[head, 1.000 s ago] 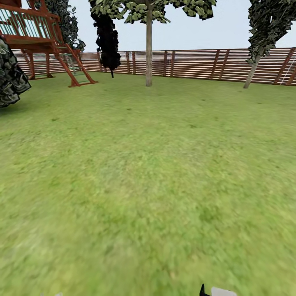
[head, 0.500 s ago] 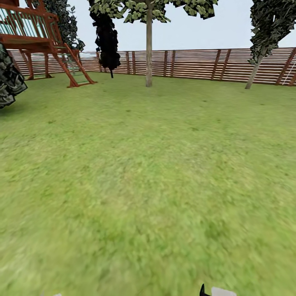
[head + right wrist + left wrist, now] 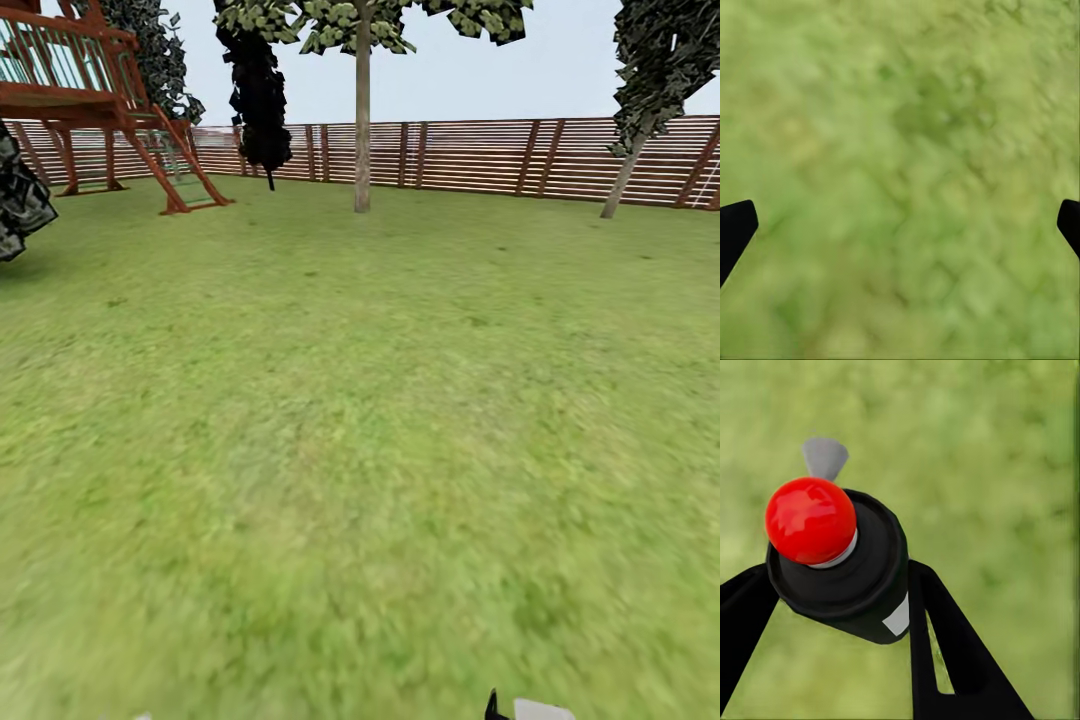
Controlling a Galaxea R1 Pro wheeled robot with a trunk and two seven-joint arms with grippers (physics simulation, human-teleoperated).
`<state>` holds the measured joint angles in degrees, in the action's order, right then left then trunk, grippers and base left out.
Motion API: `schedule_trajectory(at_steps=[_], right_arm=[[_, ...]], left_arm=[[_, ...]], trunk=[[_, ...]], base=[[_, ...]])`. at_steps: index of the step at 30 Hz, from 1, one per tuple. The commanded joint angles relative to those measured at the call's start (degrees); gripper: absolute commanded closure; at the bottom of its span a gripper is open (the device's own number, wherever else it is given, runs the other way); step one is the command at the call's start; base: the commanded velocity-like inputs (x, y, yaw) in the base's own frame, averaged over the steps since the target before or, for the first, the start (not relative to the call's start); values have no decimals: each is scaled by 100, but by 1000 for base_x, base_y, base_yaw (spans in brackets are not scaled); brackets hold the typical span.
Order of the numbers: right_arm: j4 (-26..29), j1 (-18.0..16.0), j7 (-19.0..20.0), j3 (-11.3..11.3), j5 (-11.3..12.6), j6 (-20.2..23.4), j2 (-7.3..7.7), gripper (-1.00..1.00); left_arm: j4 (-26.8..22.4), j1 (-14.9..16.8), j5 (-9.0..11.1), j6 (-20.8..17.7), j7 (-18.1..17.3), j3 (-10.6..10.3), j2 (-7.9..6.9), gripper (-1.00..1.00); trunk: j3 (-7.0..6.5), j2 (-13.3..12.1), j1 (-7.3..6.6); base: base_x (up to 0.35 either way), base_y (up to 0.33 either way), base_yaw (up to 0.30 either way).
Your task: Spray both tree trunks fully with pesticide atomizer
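The pesticide atomizer [image 3: 866, 592], a dark bottle with a red dome top [image 3: 810, 519], a grey nozzle and a white label, sits between the black fingers of my left gripper [image 3: 838, 577], which is shut on it over blurred grass. My right gripper [image 3: 900, 225] is open, its two black fingertips [image 3: 735, 229] at the picture's edges with only lawn between them. Far ahead by the fence stands a leafy tree with a straight pale trunk [image 3: 362, 120]; I cannot tell whether it is one of the task's trees. No pesticide specks show.
Green lawn [image 3: 360, 420] stretches to a brown slat fence [image 3: 480, 155]. A red-brown play structure with a ladder [image 3: 120, 110] stands back left beside a dark columnar tree [image 3: 258, 90]. A leaning thin-stemmed tree [image 3: 628, 170] is at the back right, dark foliage [image 3: 15, 205] at the left edge.
The whole head view has shifted a little: the camera has moved, and the dark foliage at the left edge has slid further out of the picture.
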<state>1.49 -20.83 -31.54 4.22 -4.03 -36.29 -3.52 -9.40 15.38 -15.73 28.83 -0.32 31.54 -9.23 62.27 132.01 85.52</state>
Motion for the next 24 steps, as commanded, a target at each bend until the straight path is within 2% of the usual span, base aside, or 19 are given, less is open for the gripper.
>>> schedule_trajectory(at_steps=[1,5,9,12,13,14,16,17,19,24], right_arm=[[0,0,-1,0,3,-1,-9,-100],[91,0,2,-8,8,-14,-16,-100],[602,0,6,-4,20,-27,-44,-100],[616,0,54,6,-4,-22,-6,-100],[594,0,205,8,-12,-20,13,-100],[581,0,787,7,-11,-16,36,-100],[574,0,1666,-10,-1,-12,113,-100],[577,0,1923,-21,3,-11,145,-100],[579,0,2127,-32,8,-10,227,-100],[577,0,2181,-30,10,-19,280,-100]], left_arm=[[-1,0,1,1,-1,1,0,100],[-1,0,0,8,-3,-4,0,100],[5,0,0,-2,8,-6,0,100],[8,0,0,0,33,-7,0,100],[8,0,0,-2,37,-8,0,100],[8,0,0,-6,42,-8,0,100],[8,0,0,-8,44,-8,0,100],[10,0,0,-8,44,-9,0,100],[28,0,0,-9,47,-8,0,100],[34,0,0,-16,50,-8,0,100]], trunk=[[0,0,0],[0,0,0],[0,0,0],[0,0,0],[0,0,0],[0,0,0],[0,0,0],[0,0,0],[0,0,0],[0,0,0]], base=[[339,0,0],[338,0,0],[338,0,0],[338,0,0],[338,0,0],[338,0,0],[338,0,0],[339,0,0],[339,0,0],[339,0,0]])
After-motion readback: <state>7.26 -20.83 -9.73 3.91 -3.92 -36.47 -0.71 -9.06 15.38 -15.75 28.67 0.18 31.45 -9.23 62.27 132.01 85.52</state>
